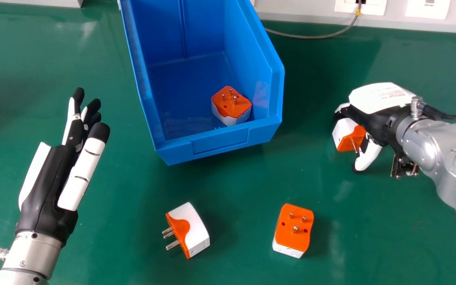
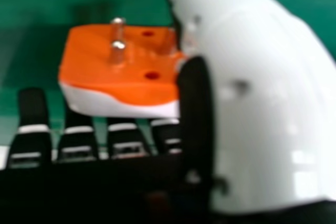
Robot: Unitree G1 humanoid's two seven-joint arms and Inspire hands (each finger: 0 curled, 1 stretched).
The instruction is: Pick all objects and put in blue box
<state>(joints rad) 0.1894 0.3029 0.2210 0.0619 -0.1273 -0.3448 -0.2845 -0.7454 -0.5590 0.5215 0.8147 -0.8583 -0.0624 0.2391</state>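
My right hand (image 1: 372, 118), its white back carrying print (image 1: 395, 94) too small to read, is open around an orange-and-white plug adapter (image 1: 347, 141); my left hand (image 1: 52, 174) is open.

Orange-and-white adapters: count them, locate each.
4: one adapter inside the blue box; a left one and a right one on the table before it; a fourth at the right hand. The box's near wall might hide more.

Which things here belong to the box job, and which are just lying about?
Job:
blue box
adapter inside it
adapter at right hand
left table adapter
right table adapter

Just about:
grey cable
white socket strip behind
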